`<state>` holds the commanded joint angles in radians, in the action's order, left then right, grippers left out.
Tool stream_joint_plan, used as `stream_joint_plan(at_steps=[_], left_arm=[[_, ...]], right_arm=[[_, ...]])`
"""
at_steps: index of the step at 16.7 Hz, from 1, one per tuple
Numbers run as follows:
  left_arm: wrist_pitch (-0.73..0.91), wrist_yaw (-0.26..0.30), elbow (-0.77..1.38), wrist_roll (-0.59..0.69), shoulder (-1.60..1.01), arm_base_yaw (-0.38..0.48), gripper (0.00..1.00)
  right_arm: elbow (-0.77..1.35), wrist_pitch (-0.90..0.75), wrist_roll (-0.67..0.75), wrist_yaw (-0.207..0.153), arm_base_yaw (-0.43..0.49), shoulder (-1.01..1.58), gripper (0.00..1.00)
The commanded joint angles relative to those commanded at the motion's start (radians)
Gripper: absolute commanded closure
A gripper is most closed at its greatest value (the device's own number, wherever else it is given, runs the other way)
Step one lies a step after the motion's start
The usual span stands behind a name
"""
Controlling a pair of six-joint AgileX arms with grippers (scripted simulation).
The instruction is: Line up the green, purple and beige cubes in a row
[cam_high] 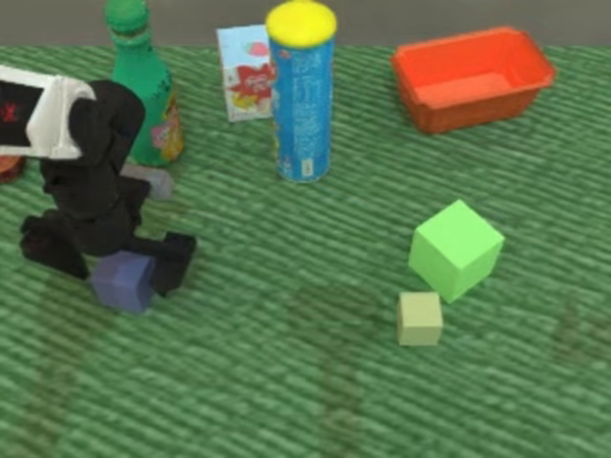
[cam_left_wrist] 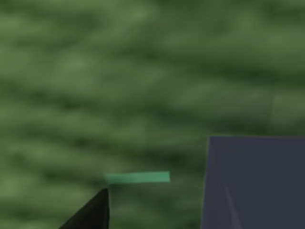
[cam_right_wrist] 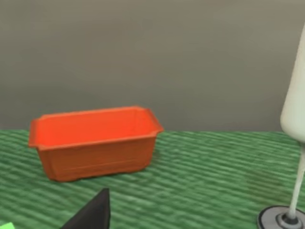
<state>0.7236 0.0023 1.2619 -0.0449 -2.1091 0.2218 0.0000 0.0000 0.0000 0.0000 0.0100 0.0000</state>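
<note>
between the left tool [cam_high: 113, 262] fingers sits the purple cube [cam_high: 123, 281], not yet clamped. right of the tool lie the green cube [cam_high: 455, 248] and beige cube [cam_high: 420, 319]. right tool state: cannot tell.

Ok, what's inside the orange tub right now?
Nothing visible: the orange tub shows bare floor from above, though its near wall hides a strip. No cubes there; the left claw straddles the purple cube.

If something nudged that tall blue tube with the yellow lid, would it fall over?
Probably. The tube stands tall on a narrow base, so a high push likely tips it. Being round, it may then roll across the green mat.
</note>
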Motion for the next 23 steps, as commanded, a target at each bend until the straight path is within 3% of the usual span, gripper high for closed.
stream_joint_plan(at_steps=[2, 15, 23], left_arm=[[0.000, 0.000, 0.000, 0.000, 0.000, 0.000, 0.00], [0.000, 0.000, 0.000, 0.000, 0.000, 0.000, 0.98], [0.000, 0.000, 0.000, 0.000, 0.000, 0.000, 1.00]], right_arm=[[0.000, 0.000, 0.000, 0.000, 0.000, 0.000, 0.00], [0.000, 0.000, 0.000, 0.000, 0.000, 0.000, 0.00], [0.000, 0.000, 0.000, 0.000, 0.000, 0.000, 0.00]])
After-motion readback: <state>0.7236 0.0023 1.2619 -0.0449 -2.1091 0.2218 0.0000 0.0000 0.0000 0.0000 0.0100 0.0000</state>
